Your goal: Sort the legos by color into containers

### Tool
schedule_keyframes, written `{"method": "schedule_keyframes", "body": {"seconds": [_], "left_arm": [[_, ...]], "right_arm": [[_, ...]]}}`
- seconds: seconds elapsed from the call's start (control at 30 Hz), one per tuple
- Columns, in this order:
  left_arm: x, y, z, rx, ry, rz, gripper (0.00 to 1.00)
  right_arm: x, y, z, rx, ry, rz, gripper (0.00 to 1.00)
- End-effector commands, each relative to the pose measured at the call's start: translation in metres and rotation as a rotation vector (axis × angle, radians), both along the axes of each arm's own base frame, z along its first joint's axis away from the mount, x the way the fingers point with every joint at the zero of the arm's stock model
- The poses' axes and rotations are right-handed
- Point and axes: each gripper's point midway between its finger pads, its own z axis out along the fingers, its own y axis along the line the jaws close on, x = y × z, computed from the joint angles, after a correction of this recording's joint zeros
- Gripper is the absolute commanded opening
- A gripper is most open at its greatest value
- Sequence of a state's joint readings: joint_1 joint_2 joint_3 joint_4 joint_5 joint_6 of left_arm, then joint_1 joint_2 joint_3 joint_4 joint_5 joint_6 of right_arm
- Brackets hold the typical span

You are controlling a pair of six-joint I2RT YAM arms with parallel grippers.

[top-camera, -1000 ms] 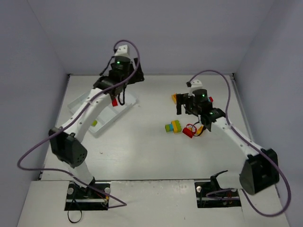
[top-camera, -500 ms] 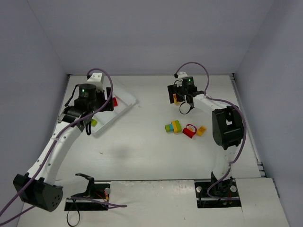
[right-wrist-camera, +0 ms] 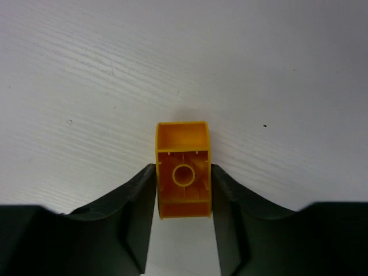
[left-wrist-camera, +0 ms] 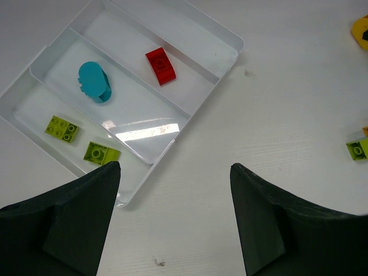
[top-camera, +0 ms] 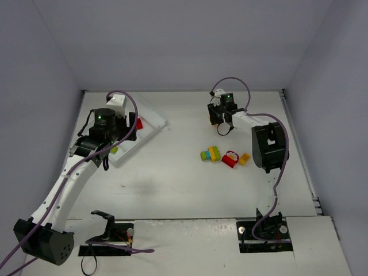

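My right gripper [right-wrist-camera: 183,172] is shut on an orange-yellow lego [right-wrist-camera: 183,167], its hollow underside facing the camera, just above the table. From above, the right gripper [top-camera: 221,121] sits at the far middle of the table. My left gripper [left-wrist-camera: 175,168] stands open and empty above the table beside the white tray [left-wrist-camera: 238,43]. One compartment holds a red lego [left-wrist-camera: 160,65], the one beside it a teal lego [left-wrist-camera: 94,81], and a third holds two lime green legos [left-wrist-camera: 62,127] [left-wrist-camera: 102,153]. In the top view the left gripper [top-camera: 109,131] hovers over the tray [top-camera: 156,119].
On the table near the right arm lie a multi-coloured cluster [top-camera: 210,154], a red lego [top-camera: 230,160] and an orange lego [top-camera: 244,158]. Purple cables loop off both arms. Grey walls close the table at the back and sides.
My right gripper moved to the far orange-yellow lego and closed on it. The left arm drew back from the tray's far end toward its near side, still open.
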State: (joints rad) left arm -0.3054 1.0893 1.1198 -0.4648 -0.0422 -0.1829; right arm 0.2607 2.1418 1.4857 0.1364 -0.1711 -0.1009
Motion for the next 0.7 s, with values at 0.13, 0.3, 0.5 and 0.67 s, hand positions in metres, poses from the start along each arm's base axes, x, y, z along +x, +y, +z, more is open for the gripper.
{"method": "schedule_keyframes", "body": {"seconds": [0.13,0.3,0.5,0.67], "left_arm": [[0.010,0.004,0.023,-0.010,-0.084,0.021,0.71],[0.011,0.010,0.023,-0.006,-0.087,0.058,0.71],[0.013,0.019,0.022,-0.004,-0.089,0.106,0.71],[0.014,0.017,0.018,-0.019,-0.076,0.101,0.71]], "right_arm": [[0.012,0.013,0.055,-0.001,-0.137,0.039,0.03],[0.000,0.072,0.091,-0.027,-0.236,0.196,0.00],[-0.004,0.139,0.120,0.008,-0.333,0.331,0.00],[-0.009,0.200,0.125,0.030,-0.410,0.442,0.00]]}}
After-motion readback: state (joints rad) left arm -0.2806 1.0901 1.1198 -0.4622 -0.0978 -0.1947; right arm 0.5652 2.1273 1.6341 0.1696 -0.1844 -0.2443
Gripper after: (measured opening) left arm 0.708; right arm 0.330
